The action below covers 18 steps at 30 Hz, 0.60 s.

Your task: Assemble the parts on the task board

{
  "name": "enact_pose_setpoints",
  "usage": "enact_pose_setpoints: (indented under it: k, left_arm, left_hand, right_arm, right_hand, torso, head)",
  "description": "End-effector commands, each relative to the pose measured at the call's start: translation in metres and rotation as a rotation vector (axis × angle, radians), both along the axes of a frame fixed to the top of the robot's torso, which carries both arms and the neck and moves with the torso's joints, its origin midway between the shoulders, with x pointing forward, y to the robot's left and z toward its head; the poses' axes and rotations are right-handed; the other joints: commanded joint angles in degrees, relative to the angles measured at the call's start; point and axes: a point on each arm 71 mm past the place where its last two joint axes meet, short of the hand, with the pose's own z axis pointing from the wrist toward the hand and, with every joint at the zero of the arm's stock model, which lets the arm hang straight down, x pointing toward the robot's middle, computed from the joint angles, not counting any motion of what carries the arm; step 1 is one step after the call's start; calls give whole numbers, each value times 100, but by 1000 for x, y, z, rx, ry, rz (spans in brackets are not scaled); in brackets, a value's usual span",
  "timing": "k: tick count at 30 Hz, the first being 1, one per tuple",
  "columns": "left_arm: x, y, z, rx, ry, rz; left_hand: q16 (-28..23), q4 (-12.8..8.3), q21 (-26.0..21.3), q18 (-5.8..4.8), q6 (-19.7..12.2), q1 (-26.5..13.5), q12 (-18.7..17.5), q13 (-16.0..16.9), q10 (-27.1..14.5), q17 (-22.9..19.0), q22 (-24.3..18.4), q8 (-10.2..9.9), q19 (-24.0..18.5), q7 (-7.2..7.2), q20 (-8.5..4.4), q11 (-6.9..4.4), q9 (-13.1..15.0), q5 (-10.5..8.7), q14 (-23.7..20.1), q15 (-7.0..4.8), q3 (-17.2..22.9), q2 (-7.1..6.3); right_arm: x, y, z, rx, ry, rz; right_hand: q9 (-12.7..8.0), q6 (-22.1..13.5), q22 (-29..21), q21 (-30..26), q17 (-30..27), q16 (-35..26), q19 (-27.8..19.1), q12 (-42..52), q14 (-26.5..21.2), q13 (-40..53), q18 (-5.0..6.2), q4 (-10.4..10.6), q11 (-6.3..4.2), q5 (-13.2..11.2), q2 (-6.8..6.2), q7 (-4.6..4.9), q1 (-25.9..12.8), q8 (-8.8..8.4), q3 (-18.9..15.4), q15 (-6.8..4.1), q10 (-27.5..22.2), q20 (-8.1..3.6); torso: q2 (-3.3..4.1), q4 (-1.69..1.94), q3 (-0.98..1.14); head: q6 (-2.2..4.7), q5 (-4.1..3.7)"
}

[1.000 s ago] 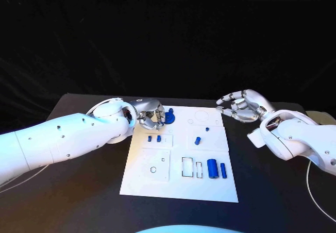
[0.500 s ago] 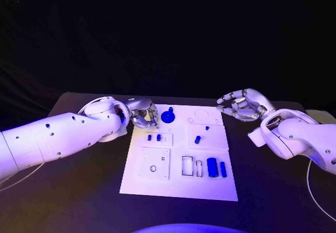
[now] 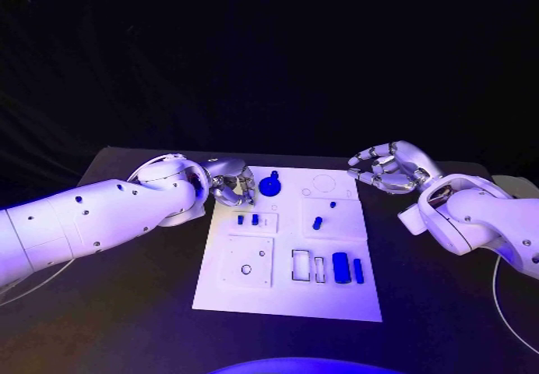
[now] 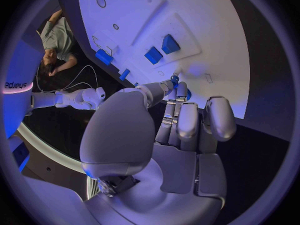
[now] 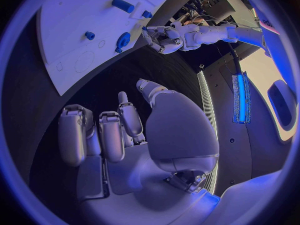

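Black surface (image 3: 135, 312) and dark backdrop surround the task board (image 3: 287, 300), a white plate lying flat at the centre between both arms so that either can reach it. Blue parts sit on it: a large round part (image 3: 271, 187) at the far edge, two small pegs (image 3: 247, 220) standing in the left block, two short pegs (image 3: 317, 225) in the right block, and two cylinders (image 3: 347, 267) lying beside the empty near-right slots.

Left robot hand (image 3: 234, 187) hangs just beside the round part, at the board's far-left corner. Its fingers (image 4: 181, 120) are curled inward with nothing visibly held. Judged from this position, it stands ready to handle the round part.

Right robot hand (image 3: 385, 171) hovers off the board's far-right corner, fingers (image 5: 106, 135) curled, holding nothing, apparently parked clear of the work.
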Motion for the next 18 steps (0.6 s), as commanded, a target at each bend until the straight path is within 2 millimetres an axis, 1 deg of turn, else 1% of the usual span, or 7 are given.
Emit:
enact_pose_setpoints:
  k: [1, 6, 10, 18]
  left_arm:
    - [-1, -3, -2, 4, 29, -10]
    - [0, -3, -3, 14, 38, -9]
    - [1, -5, -4, 19, 38, -8]
    - [3, -7, -5, 37, 40, -6]
  left_hand:
    - [-28, -4, -2, -61, 32, -47, -33, -6, 41, -5, -5, -34, 25, 3, 6, -12, 1, -18, 21, 25, -39, 6]
    - [-37, -2, -11, -58, 32, -50, -40, -6, 42, -27, -19, -38, 18, 3, 6, -11, 2, -19, 15, 26, -40, 7]
    - [-40, 2, -19, -56, 30, -57, -51, -6, 43, -32, -31, -46, 11, 5, 6, -9, 2, -19, 11, 27, -44, 8]
    - [-45, 7, -27, -54, 27, -63, -66, -6, 42, -41, -41, -57, 4, 7, 6, -7, 2, -19, 6, 29, -47, 9]
  right_arm:
    - [-1, 2, 0, -4, -2, 16]
    - [-1, 2, 0, -4, -2, 16]
    - [-1, 2, 0, -4, -3, 16]
    - [-1, 2, 0, -3, -3, 18]
  right_hand:
    - [-7, 6, 784, -15, 308, -28, -17, 26, 326, 1, 66, 13, -3, 31, 7, -19, -2, 4, 23, -45, 16, 2]
    - [-7, 6, 784, -15, 308, -28, -17, 26, 326, 1, 66, 13, -3, 31, 7, -19, -2, 4, 23, -45, 16, 2]
    - [-7, 6, 784, -15, 308, -28, -17, 26, 326, 1, 66, 13, -3, 31, 7, -19, -2, 4, 23, -45, 16, 2]
    - [-7, 6, 784, -15, 308, -28, -17, 26, 326, 1, 66, 13, -3, 31, 7, -19, -2, 4, 23, -45, 16, 2]
  torso:
    - [1, -7, 3]
    - [2, -8, 0]
    - [3, -1, -1]
    - [0, -8, 2]
  head:
    - [-13, 5]
    - [-14, 8]
    - [-19, 2]
    - [-30, -1]
